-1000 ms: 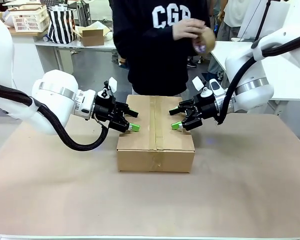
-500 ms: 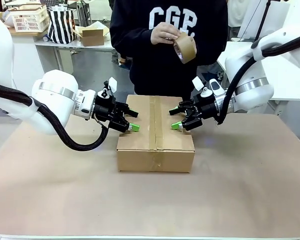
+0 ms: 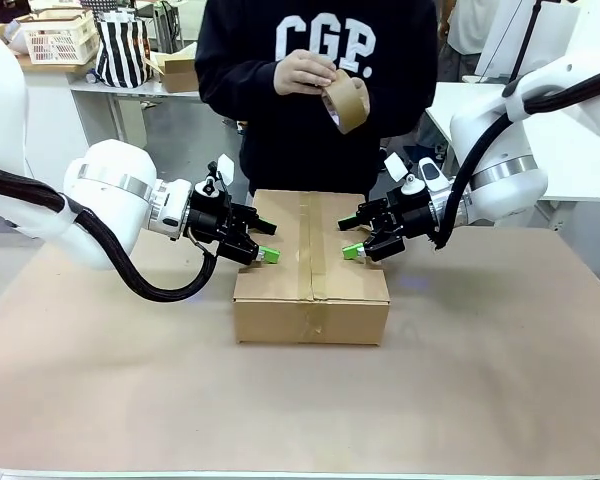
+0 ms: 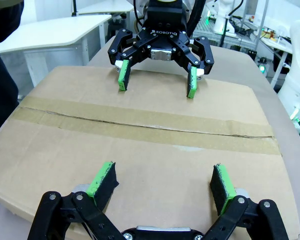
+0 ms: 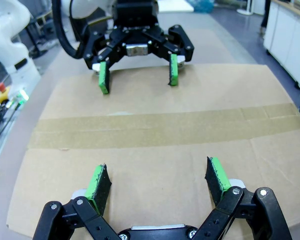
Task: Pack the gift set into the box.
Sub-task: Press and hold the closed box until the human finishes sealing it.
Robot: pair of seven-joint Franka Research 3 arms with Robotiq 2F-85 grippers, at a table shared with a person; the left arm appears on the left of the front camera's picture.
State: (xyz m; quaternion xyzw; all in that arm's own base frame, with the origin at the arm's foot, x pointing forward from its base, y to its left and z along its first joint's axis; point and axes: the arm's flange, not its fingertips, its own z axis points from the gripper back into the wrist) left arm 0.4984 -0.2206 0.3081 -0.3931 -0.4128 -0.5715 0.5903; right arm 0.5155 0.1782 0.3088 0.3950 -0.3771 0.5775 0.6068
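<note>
On the brown-papered table, your left gripper and right gripper gape empty just above the box; the front view adds a person's tape roll beyond the jaws.

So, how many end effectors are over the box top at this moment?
2. The left end effector is over the left half of the box, the right end effector over the right half. Both are open, facing across the taped seam. None seems hidden.

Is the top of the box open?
No, the box is shut, with brown tape running along its top seam.
</note>
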